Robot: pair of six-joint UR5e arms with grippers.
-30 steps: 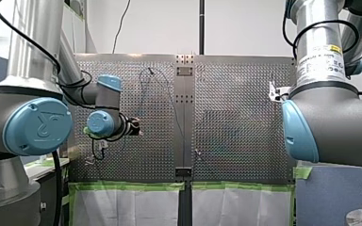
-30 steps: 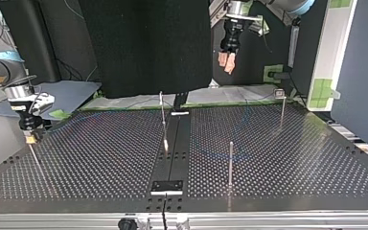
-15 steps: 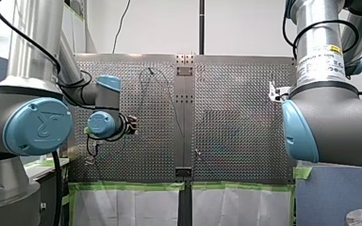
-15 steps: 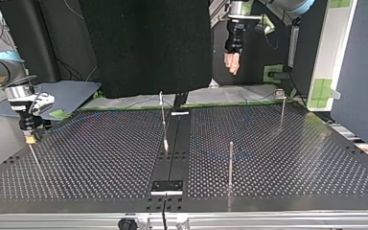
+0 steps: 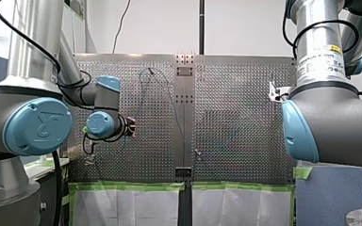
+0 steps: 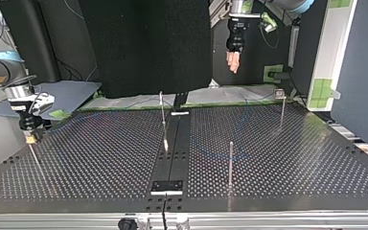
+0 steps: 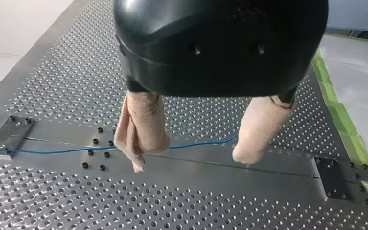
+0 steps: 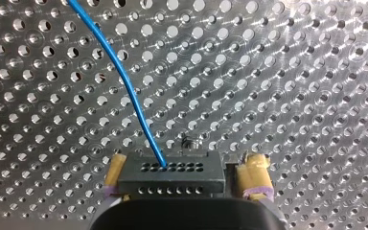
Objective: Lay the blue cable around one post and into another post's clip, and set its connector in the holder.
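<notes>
Thin blue cable curves out of the black connector.

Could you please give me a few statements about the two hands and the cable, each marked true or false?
1. The right hand grips the connector. True.
2. The cable runs out of the connector. True.
3. The left hand is shut on the cable. False: it is open and empty, above the cable.
4. The left hand rests on the table. False: it hangs well above it.
</notes>
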